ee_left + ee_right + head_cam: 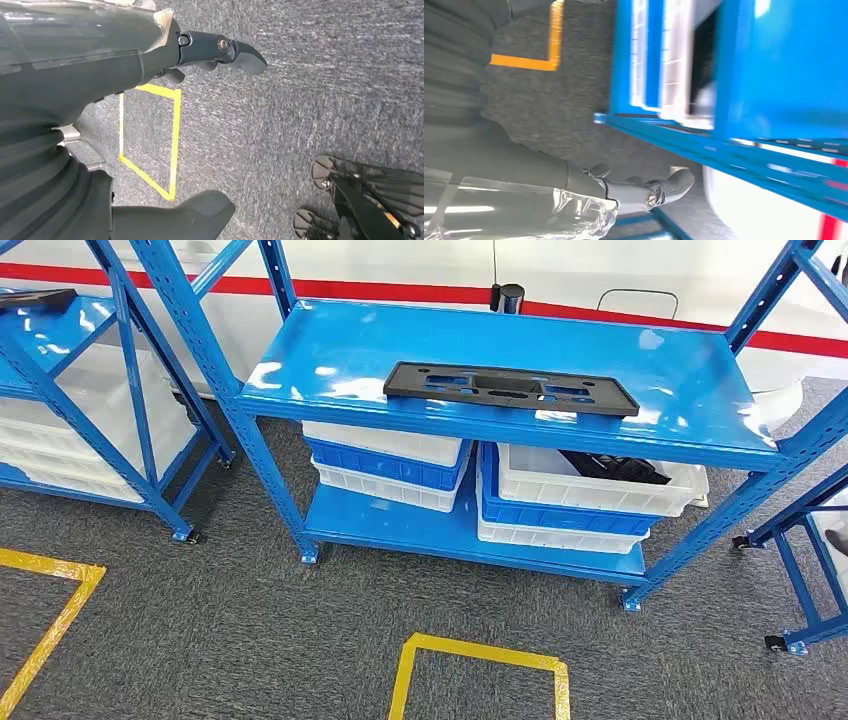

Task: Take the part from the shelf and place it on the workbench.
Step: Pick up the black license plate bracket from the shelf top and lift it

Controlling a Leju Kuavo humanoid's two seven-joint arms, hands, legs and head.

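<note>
The flat black rectangular plastic part (511, 388), pierced with cut-out slots, lies on the glossy top deck of the blue steel shelf (690, 380), near the front edge and untouched. The left hand (200, 130) hangs over the grey carpet with its fingers (240, 54) apart and nothing in them, a yellow taped floor square (150, 140) beneath it. The right hand (644, 192) rides close beside the shelf's blue frame, fingers loosely spread, also holding nothing.

The risks from here, as a judgement: the part is thin and lies flush on smooth painted metal, so fingers may well skid over it or push it back across the deck instead of getting under an edge. It is long too, so a grip at one end could let it sag, twist or swing into the uprights. The right hand is already near the frame, and a careless lift could clip the shelf's edge.

Textures tell the story: the deck is slick, throwing white glare; the part is matte and stiff-looking; the carpet is coarse and speckled. Below, white and blue ribbed plastic crates (585, 495) are stacked, one holding dark pieces
</note>
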